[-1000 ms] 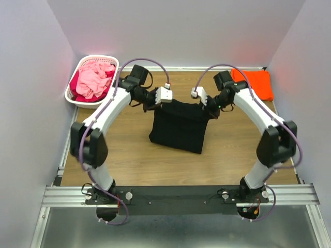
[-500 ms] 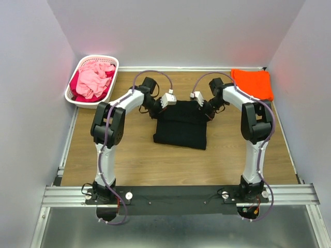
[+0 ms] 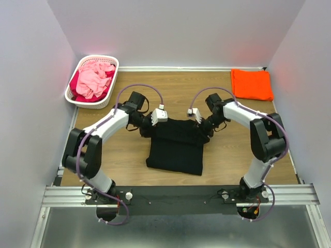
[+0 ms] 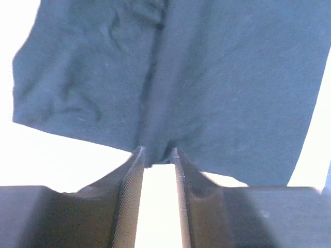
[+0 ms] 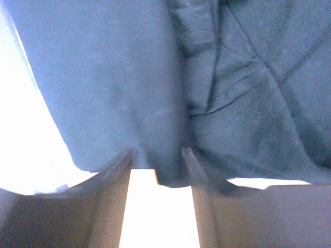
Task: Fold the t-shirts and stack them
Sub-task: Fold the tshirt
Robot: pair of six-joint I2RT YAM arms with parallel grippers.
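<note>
- A wooden table (image 3: 119, 155) stood between pale walls.
- The black t-shirt (image 3: 176, 147) lay folded near the middle of the table.
- At its far edge, the left gripper (image 4: 156, 155) and the right gripper (image 5: 158, 155) each had jaws parted, with the cloth's edge loose between the tips.
- The orange t-shirt (image 3: 252, 84) lay folded at the far right.
- A white basket (image 3: 72, 95) of pink clothes (image 3: 95, 77) sat at the far left.

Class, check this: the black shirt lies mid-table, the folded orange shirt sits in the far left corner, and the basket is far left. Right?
No. The top view shows the orange shirt in the far right corner. The black shirt does lie mid-table, and the basket is far left.
</note>
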